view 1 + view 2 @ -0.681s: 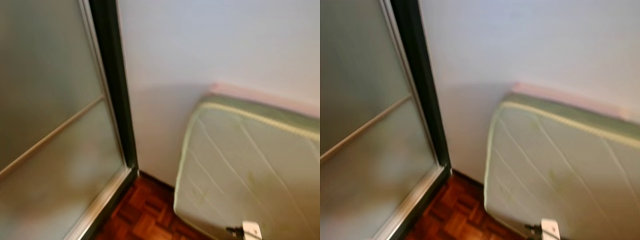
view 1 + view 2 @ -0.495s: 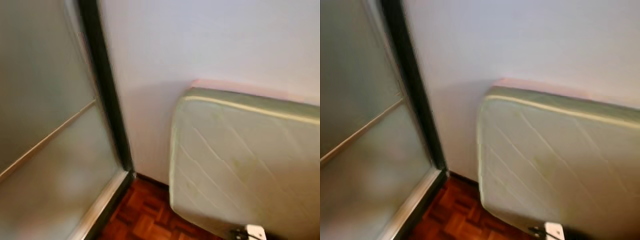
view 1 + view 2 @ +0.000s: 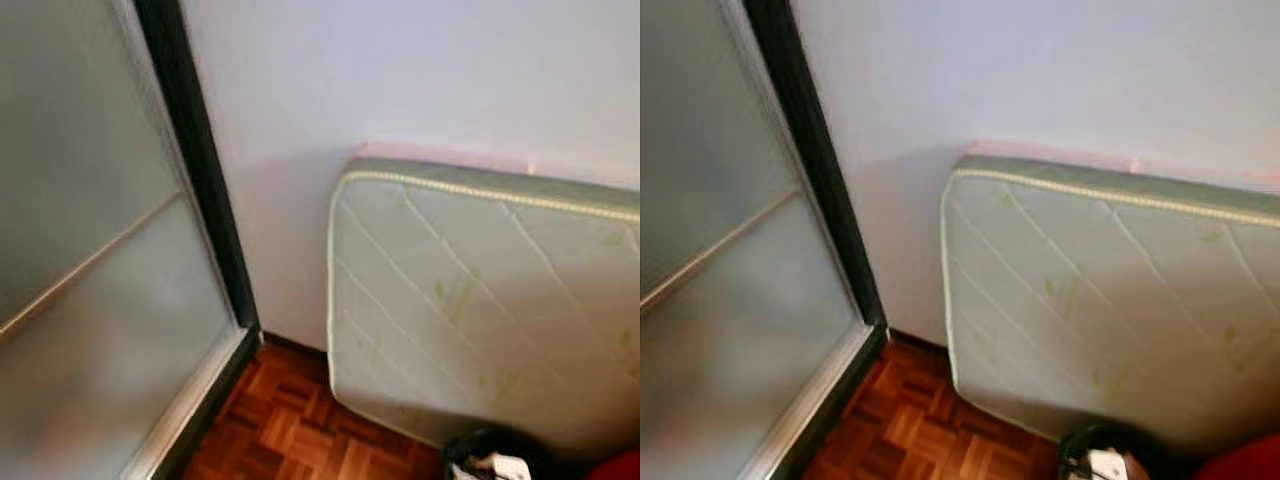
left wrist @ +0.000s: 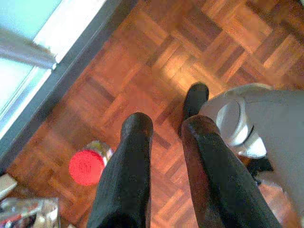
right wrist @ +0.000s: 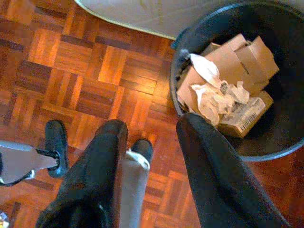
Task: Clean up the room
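We've got both arms hanging. Our right gripper [image 5: 147, 142] gapes empty over parquet beside the round black bin [image 5: 285, 142] of crumpled cardboard and paper [image 5: 223, 95], upper right. Our left gripper [image 4: 164, 130], slightly parted, holds nothing; lower left stands a red-capped clear bottle [image 4: 88, 166], probably light, slippery — grip its body.

Mattress [image 3: 480, 300]: right end cut off by the frame edge; lower edge hidden behind the bin.
Bin [image 5: 280, 137]: near rim cut off.
Red object [image 3: 1240, 462]: cropped at the near right corner; identity cannot be determined.
Sliding door [image 3: 90, 280]: blurred.
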Robot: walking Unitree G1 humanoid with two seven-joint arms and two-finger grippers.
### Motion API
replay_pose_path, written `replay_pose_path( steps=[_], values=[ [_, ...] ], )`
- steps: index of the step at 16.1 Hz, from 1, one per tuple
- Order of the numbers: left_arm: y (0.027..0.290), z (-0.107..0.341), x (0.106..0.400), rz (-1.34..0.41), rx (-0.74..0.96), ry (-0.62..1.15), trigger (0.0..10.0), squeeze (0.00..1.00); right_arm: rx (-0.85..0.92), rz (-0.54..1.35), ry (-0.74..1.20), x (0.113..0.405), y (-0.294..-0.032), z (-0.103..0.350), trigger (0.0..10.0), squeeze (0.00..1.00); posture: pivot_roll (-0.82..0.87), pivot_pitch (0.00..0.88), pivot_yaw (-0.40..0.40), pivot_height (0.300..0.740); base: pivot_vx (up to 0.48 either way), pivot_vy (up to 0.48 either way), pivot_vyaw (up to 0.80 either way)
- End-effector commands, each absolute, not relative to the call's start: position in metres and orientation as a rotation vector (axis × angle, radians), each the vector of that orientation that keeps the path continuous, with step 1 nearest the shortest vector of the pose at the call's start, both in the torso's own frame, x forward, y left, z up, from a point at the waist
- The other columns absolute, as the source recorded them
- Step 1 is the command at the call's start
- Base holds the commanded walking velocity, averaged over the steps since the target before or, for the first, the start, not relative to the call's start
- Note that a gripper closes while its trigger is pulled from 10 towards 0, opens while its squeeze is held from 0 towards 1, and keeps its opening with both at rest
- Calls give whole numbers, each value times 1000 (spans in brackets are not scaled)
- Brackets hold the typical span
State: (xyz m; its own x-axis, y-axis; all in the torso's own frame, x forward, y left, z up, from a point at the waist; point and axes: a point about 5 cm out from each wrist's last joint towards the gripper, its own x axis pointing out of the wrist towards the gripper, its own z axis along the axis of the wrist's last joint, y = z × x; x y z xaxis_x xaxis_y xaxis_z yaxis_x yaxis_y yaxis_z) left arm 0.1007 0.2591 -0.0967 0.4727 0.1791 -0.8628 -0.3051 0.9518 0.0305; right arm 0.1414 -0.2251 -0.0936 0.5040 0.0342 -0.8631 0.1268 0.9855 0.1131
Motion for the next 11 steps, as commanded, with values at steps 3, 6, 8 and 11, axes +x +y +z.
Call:
replay_pose_path(
  steps=[3,6,8,11],
  values=[
    [264,-95,104,301,-127,1029,10000,0,177,-70,1035,144,-226,-93,10000,0,143,0,-31,740,0,0,-792],
    [264,-94,104,298,-117,1029,10000,0,175,-64,1040,144,-226,-93,10000,0,141,0,-30,740,0,0,-788],
    [264,-93,107,279,-89,1019,10000,0,173,-62,1042,144,-226,-93,10000,0,140,0,-31,740,0,-217,-788],
    [259,-94,110,285,-101,1021,10000,0,173,-60,1046,143,-226,-93,10000,0,143,0,-30,740,0,-306,-785]
  ],
)
